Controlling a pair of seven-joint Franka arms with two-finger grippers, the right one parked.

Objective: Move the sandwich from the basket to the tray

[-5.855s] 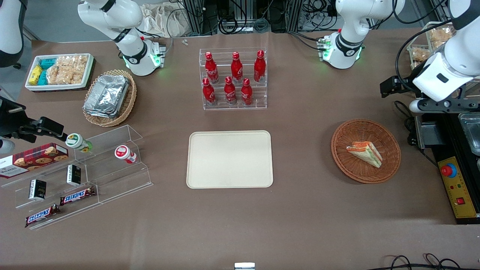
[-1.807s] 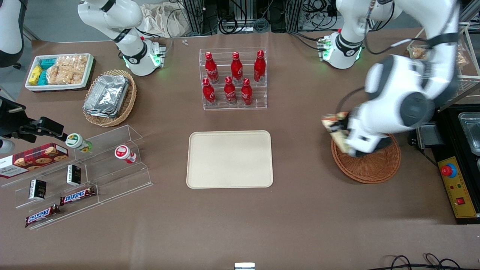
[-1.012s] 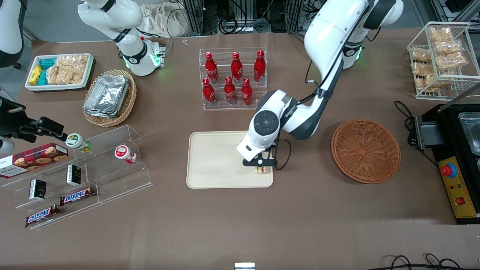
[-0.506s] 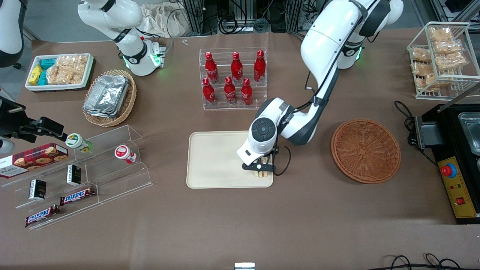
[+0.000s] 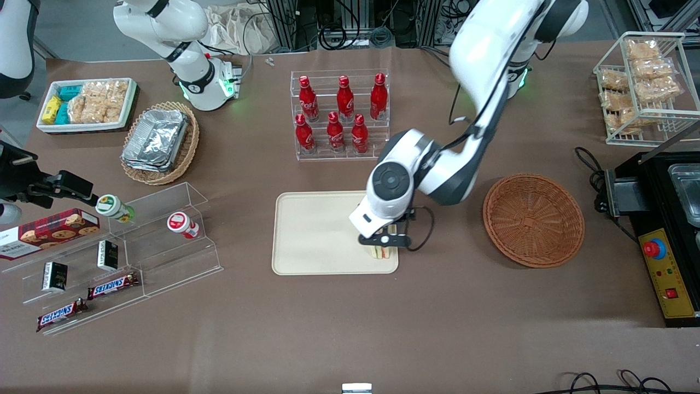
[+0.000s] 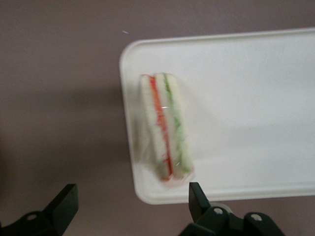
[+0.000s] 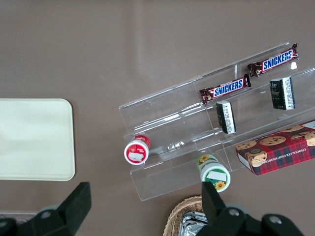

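Brown paper covers the surface [image 5: 492, 306] all around me, and on it the cream tray [image 5: 311, 230] lies between the wicker basket [image 5: 533, 220], which holds nothing now, and the clear stand with its snack bars toward the parked arm's end. My gripper [image 5: 384, 241] hangs just above the tray's corner nearest the basket and the front camera, its fingers spread wide and holding nothing. The sandwich [image 6: 165, 125] rests on that corner, standing on an edge so its orange, red and green layers face up at my wrist camera, and it sits close along the tray's short rim. It lies directly below me, lined up with the gap between my two fingers [image 6: 61, 206] but apart from both of them, as far as the wrist view shows. My worry is the footing: set on a narrow edge so near the rim, the wedge could tip over, and if it falls outward it may end up leaning on the rim or partly off the tray. A finger brushing its clear wrapping as I pull away would be the likeliest cause, as would any sideways drift before I am well clear of it. I judge a straight lift upward the safest way out, and the placing itself looks done.
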